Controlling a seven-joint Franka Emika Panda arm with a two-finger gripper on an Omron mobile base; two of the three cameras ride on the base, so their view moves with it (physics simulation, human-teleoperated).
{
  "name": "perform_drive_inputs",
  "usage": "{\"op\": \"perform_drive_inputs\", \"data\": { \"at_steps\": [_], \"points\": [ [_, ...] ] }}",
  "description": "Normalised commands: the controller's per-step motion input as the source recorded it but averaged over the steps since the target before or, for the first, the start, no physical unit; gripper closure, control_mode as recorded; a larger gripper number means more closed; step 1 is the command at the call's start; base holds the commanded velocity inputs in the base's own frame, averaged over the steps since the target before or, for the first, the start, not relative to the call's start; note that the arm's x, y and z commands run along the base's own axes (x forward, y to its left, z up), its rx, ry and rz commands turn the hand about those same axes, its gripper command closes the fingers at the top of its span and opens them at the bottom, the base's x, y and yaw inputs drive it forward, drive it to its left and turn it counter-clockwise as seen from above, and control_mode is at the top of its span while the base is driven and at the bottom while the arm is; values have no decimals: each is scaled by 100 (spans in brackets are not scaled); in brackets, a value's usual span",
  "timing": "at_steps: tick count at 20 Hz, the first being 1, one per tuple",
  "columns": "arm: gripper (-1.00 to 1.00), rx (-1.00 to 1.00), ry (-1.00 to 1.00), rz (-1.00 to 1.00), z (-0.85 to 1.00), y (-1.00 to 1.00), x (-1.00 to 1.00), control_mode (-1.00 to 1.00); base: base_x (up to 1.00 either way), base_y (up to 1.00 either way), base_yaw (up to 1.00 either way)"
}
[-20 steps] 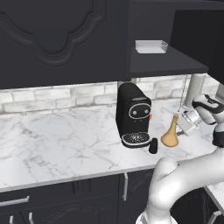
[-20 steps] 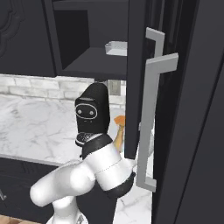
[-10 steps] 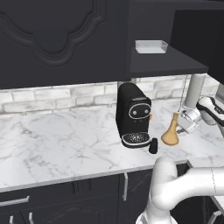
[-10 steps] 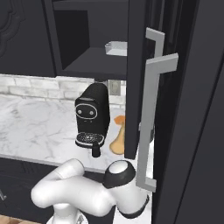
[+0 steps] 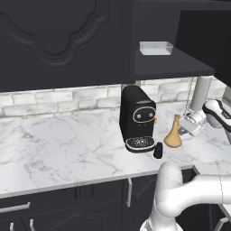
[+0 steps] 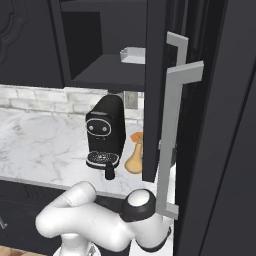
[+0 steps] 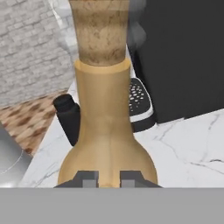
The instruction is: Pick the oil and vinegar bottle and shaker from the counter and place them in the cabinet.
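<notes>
1. Step in hand was the pick of the oil and vinegar bottle (image 5: 173, 136): your gripper (image 7: 108, 178) sat right at its wide base, both tips against the tan body, jaws drawn nearly together. I'd read that as clamped on the bottle, though the contact itself was hard to confirm.
2. The bottle leaned in the gripper, just to the right of the coffee machine (image 5: 137, 119) in the left base view, shifted a little up and left from its earlier place.
3. The shaker (image 5: 158, 150) stood on the counter in front of the coffee machine's drip tray, near the bottle but apart from it. Untouched.
4. The cabinet (image 6: 107, 70) was open, its door (image 6: 155, 90) swung out. A clear tray (image 5: 156, 48) already sat at the back of the shelf.
5. My judgement: task was early, nothing stowed.
6. Next move called for a straight lift, then a rise to shelf height, steering round the open door and setting down short of the tray.
7. Risk: grip low on a rounded base could let the bottle tip.
</notes>
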Motion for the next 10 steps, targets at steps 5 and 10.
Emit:
{"op": "perform_drive_inputs", "data": {
  "at_steps": [5, 10],
  "points": [
    [100, 0, -3, -6, 0, 32, -26, -100, 0, 0, 0],
    [100, -2, -13, -18, 4, 13, -70, -100, 0, 0, 0]
  ]
}}
